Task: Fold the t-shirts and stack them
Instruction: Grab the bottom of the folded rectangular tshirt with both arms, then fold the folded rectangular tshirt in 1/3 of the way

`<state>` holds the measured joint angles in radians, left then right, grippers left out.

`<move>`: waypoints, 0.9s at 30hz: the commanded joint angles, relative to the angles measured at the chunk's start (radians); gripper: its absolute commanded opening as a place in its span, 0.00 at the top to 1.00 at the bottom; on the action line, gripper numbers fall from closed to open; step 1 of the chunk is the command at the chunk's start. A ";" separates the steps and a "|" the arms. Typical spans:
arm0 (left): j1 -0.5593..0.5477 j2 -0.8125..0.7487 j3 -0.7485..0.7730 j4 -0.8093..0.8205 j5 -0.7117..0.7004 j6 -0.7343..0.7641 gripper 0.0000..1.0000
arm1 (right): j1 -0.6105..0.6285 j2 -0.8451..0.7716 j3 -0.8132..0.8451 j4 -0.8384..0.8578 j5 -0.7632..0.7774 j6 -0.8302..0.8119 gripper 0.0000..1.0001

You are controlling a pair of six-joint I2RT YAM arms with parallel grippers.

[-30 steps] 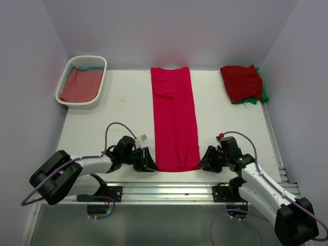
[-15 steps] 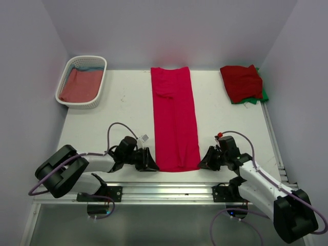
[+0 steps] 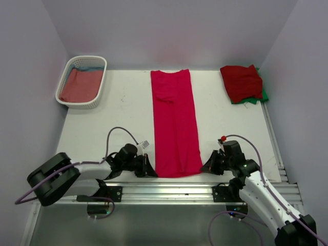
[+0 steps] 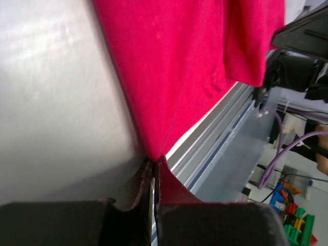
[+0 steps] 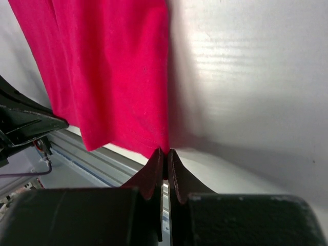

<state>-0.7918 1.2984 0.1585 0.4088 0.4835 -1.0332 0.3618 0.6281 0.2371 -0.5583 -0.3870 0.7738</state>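
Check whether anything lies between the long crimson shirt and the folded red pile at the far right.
Nothing visible: the table is bare between the crimson shirt and the folded red pile. The left gripper and right gripper pinch the shirt's near corners.

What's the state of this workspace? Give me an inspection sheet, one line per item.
Surface: white table, faintly scuffed.
Job's things: crimson t-shirt folded into a long strip down the middle; dark red t-shirt folded on a green t-shirt, far right corner.
Clutter: white basket, far left, holding a dusty-red t-shirt over a blue t-shirt.
End effectors: left end effector shut on the strip's near left corner; right end effector shut on its near right corner.
Cables: purple cables loop over both arms, clear of the cloth.
Surroundings: pale walls on three sides; metal rail along the near edge.
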 commanded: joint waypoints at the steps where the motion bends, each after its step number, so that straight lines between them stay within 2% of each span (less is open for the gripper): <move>1: -0.053 -0.184 -0.042 -0.310 -0.100 0.010 1.00 | 0.002 -0.096 0.054 -0.205 -0.038 -0.027 1.00; 4: -0.067 -0.389 -0.024 -0.462 -0.128 -0.025 1.00 | 0.002 -0.168 0.106 -0.268 -0.062 -0.033 1.00; 7: -0.070 -0.526 0.033 -0.574 -0.175 -0.036 1.00 | 0.003 -0.194 0.154 -0.285 -0.076 -0.041 1.00; 9: -0.072 -0.563 0.084 -0.625 -0.220 -0.027 1.00 | 0.002 -0.188 0.178 -0.270 -0.084 -0.045 1.00; 15: -0.073 -0.478 0.160 -0.578 -0.309 0.047 1.00 | 0.002 -0.065 0.203 -0.118 -0.064 -0.082 1.00; 21: -0.069 -0.352 0.265 -0.518 -0.479 0.165 1.00 | 0.002 0.132 0.293 0.061 0.036 -0.174 1.00; 22: -0.067 -0.341 0.291 -0.509 -0.546 0.182 1.00 | 0.000 0.165 0.310 0.072 0.066 -0.201 1.00; 27: -0.046 -0.280 0.340 -0.426 -0.661 0.277 1.00 | 0.002 0.344 0.389 0.208 0.114 -0.248 1.00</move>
<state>-0.8547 0.9924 0.4446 -0.1127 -0.0414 -0.8536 0.3637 0.9092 0.5644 -0.4980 -0.3351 0.5888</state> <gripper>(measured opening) 0.017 0.026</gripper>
